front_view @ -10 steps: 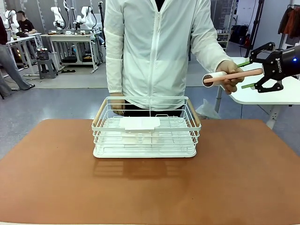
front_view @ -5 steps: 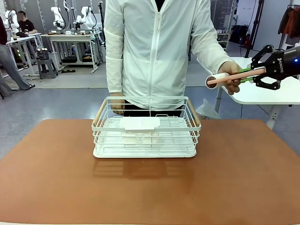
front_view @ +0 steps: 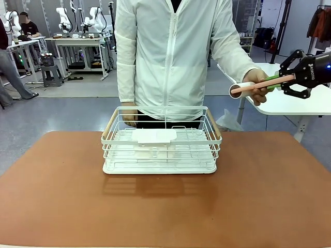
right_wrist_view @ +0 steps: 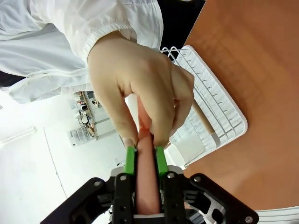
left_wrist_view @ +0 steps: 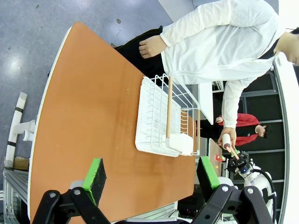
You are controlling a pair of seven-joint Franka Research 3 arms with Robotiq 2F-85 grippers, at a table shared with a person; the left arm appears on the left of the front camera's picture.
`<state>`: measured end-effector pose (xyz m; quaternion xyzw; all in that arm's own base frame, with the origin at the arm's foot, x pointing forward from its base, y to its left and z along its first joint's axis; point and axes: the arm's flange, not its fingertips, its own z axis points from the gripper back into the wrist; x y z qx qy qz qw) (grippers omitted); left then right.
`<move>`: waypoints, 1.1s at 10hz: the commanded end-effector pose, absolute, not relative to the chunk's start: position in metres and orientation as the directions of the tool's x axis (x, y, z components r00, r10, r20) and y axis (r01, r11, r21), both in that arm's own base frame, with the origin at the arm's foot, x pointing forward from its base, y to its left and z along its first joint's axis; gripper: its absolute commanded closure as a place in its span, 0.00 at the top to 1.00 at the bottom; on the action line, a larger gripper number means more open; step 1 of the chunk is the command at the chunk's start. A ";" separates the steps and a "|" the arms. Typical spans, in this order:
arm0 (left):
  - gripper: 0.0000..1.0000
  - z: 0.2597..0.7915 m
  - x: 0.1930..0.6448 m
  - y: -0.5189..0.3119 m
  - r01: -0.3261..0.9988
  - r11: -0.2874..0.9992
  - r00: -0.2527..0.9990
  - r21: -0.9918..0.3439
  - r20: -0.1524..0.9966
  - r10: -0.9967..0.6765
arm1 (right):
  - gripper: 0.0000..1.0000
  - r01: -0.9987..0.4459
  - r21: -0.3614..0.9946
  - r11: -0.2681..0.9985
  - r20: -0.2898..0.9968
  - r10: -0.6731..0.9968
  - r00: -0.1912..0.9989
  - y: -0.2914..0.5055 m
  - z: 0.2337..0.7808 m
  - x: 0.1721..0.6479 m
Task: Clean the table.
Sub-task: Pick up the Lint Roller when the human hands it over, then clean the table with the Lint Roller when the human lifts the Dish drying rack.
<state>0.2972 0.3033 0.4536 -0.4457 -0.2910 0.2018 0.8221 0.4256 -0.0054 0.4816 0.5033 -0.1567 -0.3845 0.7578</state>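
With the right gripper (front_view: 276,82) clamped on the roller's (front_view: 239,88) pink handle off the table's (front_view: 165,206) far right corner, it should hold firm and level until the person's hand (front_view: 257,87) lets go, then lower to the tabletop, while the left gripper (left_wrist_view: 151,173) hangs spread.

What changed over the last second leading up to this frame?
The right tool, whose jaws stood open around the handle of the pink-handled white lint roller a second ago, has shut on that handle. The person's hand still holds the roller, which has edged slightly toward the tool. The white wire basket and the reddish-brown table are unchanged.
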 end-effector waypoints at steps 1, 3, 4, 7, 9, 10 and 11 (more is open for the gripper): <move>1.00 0.455 0.295 0.305 -0.046 0.516 0.746 -0.855 0.314 0.587 | 0.01 0.426 0.884 0.196 -0.153 -0.739 0.657 -0.004 0.483 0.426; 1.00 0.455 0.295 0.305 -0.046 0.516 0.746 -0.855 0.314 0.587 | 0.01 0.426 0.884 0.196 -0.153 -0.739 0.657 -0.004 0.483 0.426; 1.00 0.455 0.295 0.305 -0.046 0.516 0.746 -0.855 0.314 0.587 | 0.01 0.426 0.884 0.196 -0.153 -0.739 0.657 -0.004 0.483 0.426; 1.00 0.455 0.295 0.305 -0.046 0.516 0.746 -0.855 0.314 0.587 | 0.01 0.426 0.884 0.196 -0.153 -0.739 0.657 -0.004 0.483 0.426; 1.00 0.455 0.295 0.305 -0.046 0.516 0.746 -0.855 0.314 0.587 | 0.01 0.426 0.884 0.196 -0.153 -0.739 0.657 -0.004 0.483 0.426; 1.00 0.455 0.295 0.305 -0.046 0.516 0.746 -0.855 0.314 0.587 | 0.01 0.426 0.884 0.196 -0.153 -0.739 0.657 -0.004 0.483 0.426; 1.00 0.455 0.295 0.305 -0.046 0.516 0.746 -0.855 0.314 0.587 | 0.01 0.426 0.884 0.196 -0.153 -0.739 0.657 -0.004 0.483 0.426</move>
